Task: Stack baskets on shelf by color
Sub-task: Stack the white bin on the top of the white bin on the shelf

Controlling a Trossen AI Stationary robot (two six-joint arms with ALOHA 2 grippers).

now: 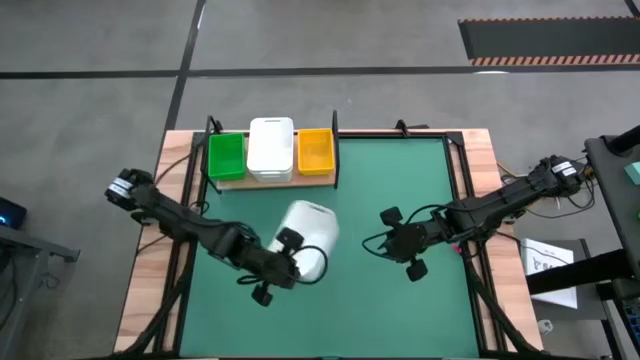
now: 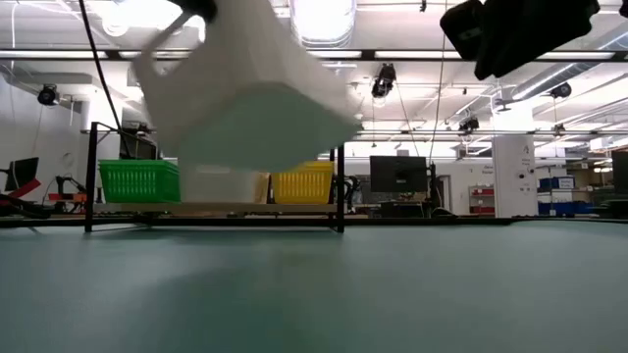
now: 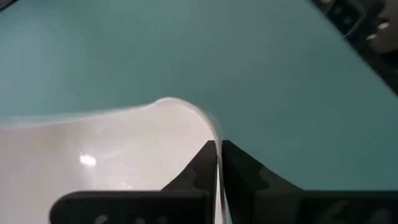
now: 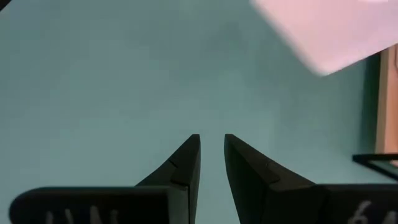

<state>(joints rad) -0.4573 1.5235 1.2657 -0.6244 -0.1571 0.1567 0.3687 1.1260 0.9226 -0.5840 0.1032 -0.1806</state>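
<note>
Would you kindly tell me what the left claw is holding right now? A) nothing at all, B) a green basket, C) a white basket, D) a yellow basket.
C: the left claw is shut on the rim of a white basket, which the low view shows lifted clear of the green mat, while the green basket and yellow basket sit on the shelf.

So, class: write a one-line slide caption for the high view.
Left claw grips a white basket above the green mat; green, white and yellow baskets sit on the shelf.
</note>
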